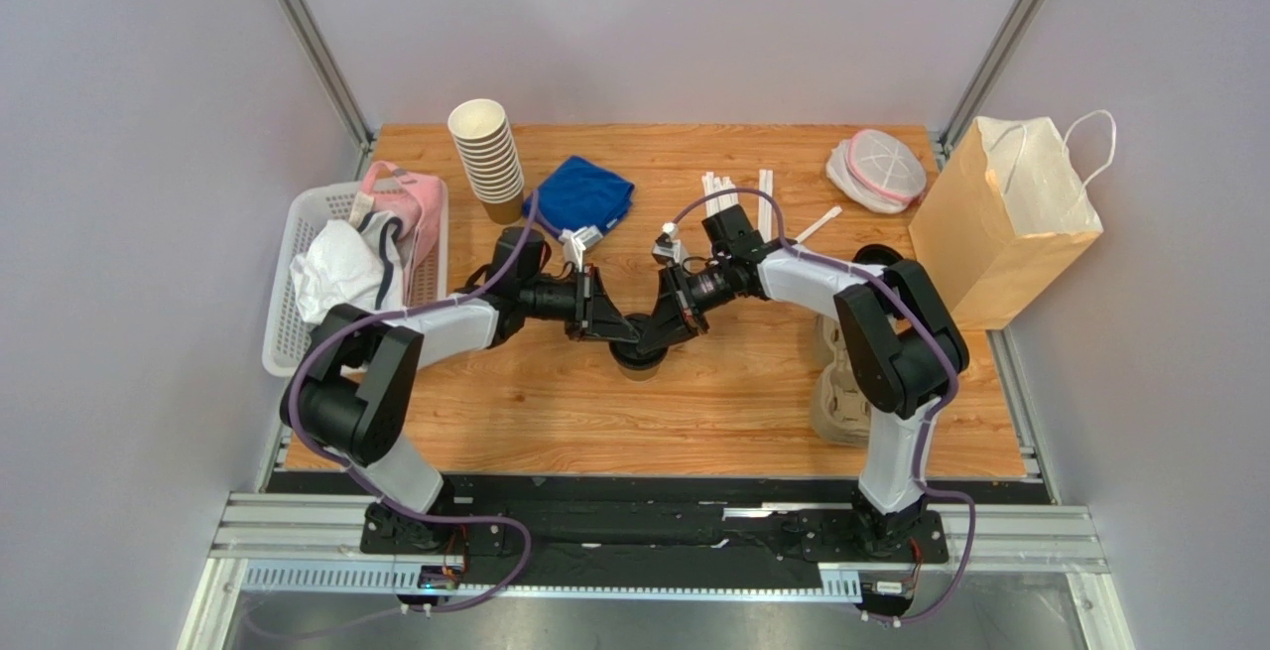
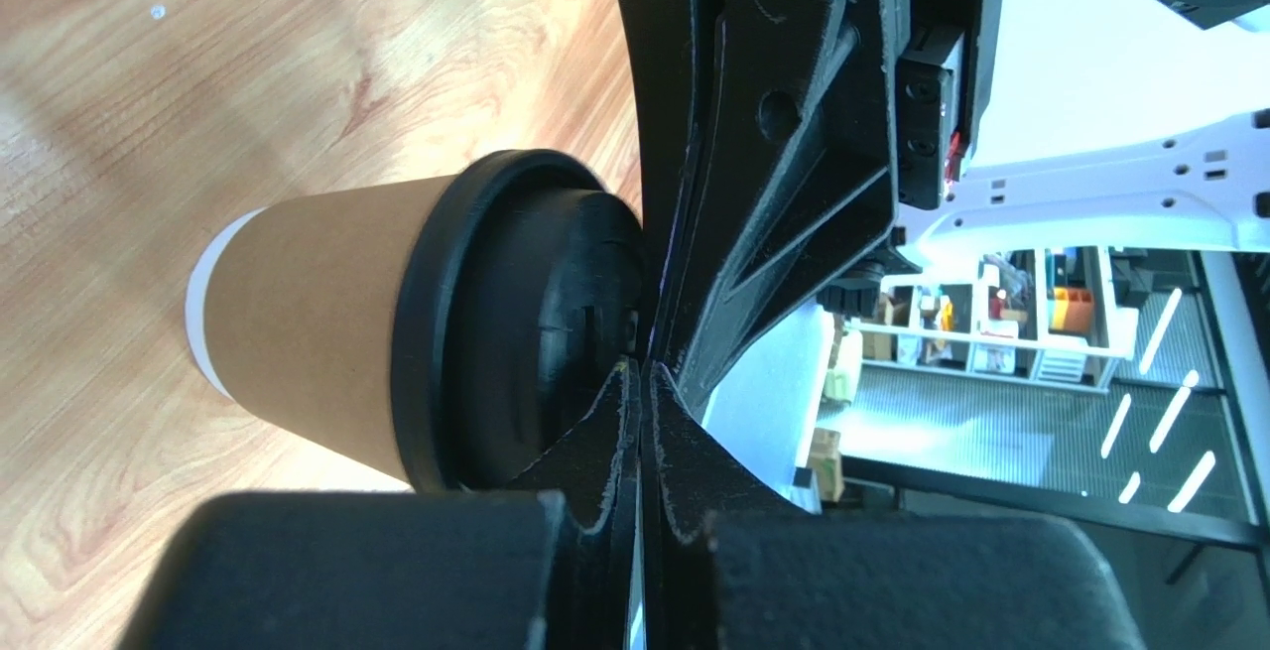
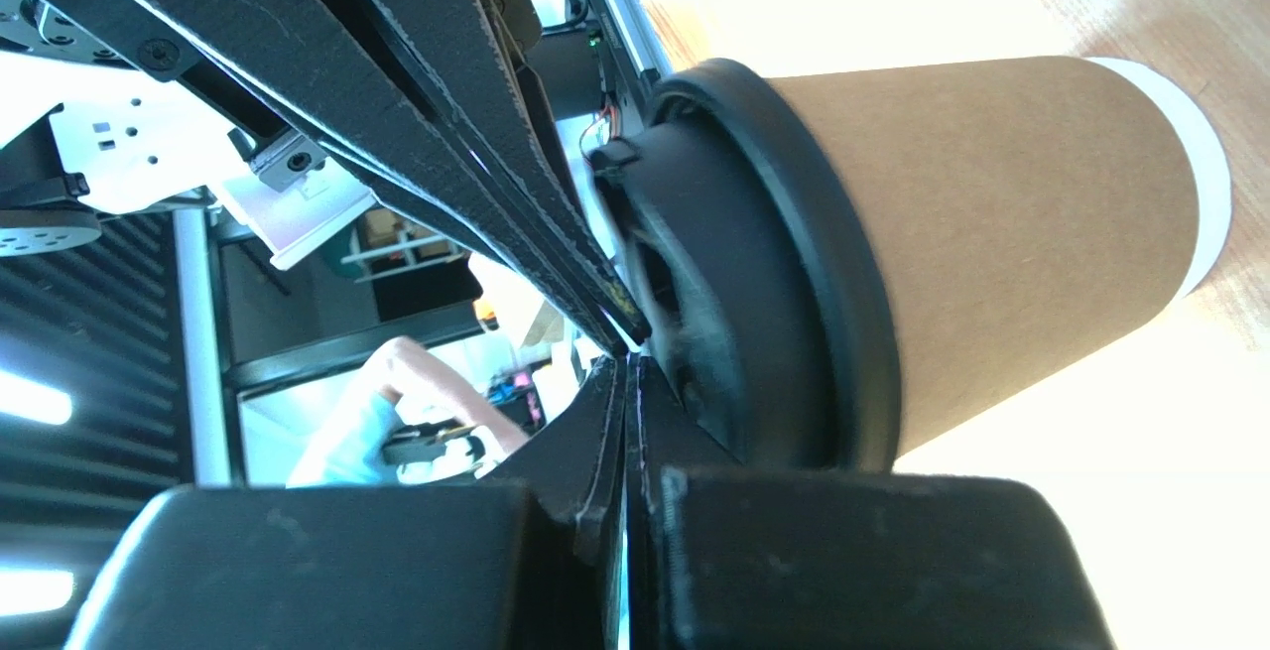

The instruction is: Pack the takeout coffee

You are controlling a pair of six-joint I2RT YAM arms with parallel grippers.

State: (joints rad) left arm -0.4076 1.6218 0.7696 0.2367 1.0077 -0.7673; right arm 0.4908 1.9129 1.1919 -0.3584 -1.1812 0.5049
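The takeout coffee point(image 1: 644, 363), a brown paper cup point(image 2: 321, 345) with a black lid point(image 2: 522, 323), stands upright at the middle of the wooden table. Both arms reach in over it from either side. My left gripper point(image 2: 644, 375) is shut with nothing between its fingers, its tips against the top of the lid. My right gripper point(image 3: 626, 360) is shut the same way, tips on the lid point(image 3: 775, 278) from the other side. In the top view the two grippers point(image 1: 619, 326) point(image 1: 671, 320) meet over the cup and hide most of it.
A stack of lidless paper cups point(image 1: 489, 159) and a blue cloth point(image 1: 586, 195) sit at the back. A white basket point(image 1: 286, 326) with cloths is at the left. A brown paper bag point(image 1: 1006, 219) stands at the right, with a cardboard cup carrier point(image 1: 842, 382) in front of it.
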